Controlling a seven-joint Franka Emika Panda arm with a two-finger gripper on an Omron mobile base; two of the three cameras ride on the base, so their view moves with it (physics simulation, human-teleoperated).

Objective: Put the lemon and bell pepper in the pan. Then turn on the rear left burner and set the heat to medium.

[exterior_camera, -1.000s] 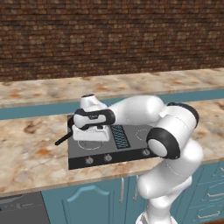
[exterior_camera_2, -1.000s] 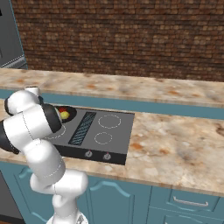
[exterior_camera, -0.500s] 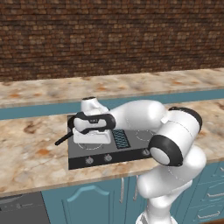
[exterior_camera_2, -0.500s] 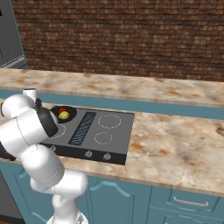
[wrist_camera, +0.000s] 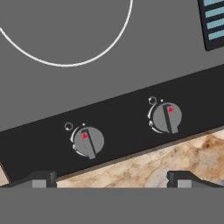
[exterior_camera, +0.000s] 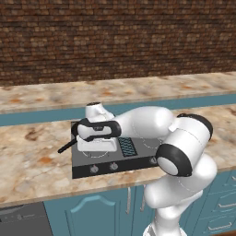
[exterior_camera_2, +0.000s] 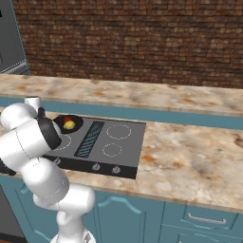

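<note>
Hovering over the front control strip of the cooktop (exterior_camera_2: pixel 124 141), hand (wrist_camera: pixel 111 178) released, jaws wide apart, nothing between them. Fingertips (wrist_camera: pixel 41 179) visible at bottom of hand view, spread either side of the two left knobs.

Loading step looks done: lemon (exterior_camera_2: pixel 70 125) and pepper (exterior_camera_2: pixel 67 119) both sitting in the pan (exterior_camera_2: pixel 60 124) at the rear left of the cooktop, touching each other. Pan handle (exterior_camera: pixel 66 147) sticking out left over the counter (exterior_camera: pixel 32 156). Rear left burner hidden under the pan, marking not visible.

Step in hand, by judgement: picking the correct knob and turning it to medium.
- Two knobs in hand view: left knob (wrist_camera: pixel 88 141), right knob (wrist_camera: pixel 166 117). Both red pointers near the top mark, so probably both off.
- Small ring icon beside each knob, too small to read which burner it maps to. Cannot tell which one drives rear left; worth confirming before closing.
- Centre over the chosen knob so the raised bar falls between the fingers, then descend straight, close on the bar, rotate about the knob axis.
- Stop partway round, not at end of travel. Overshoot gives high heat.
- Hand currently sits between the two knobs, so a sideways shift needed either way.

Pose: arm reaching forward and left across the cooktop, wrist bent down, hand pointing near-vertical at the strip, camera rolled slightly so the strip runs diagonally.
</note>
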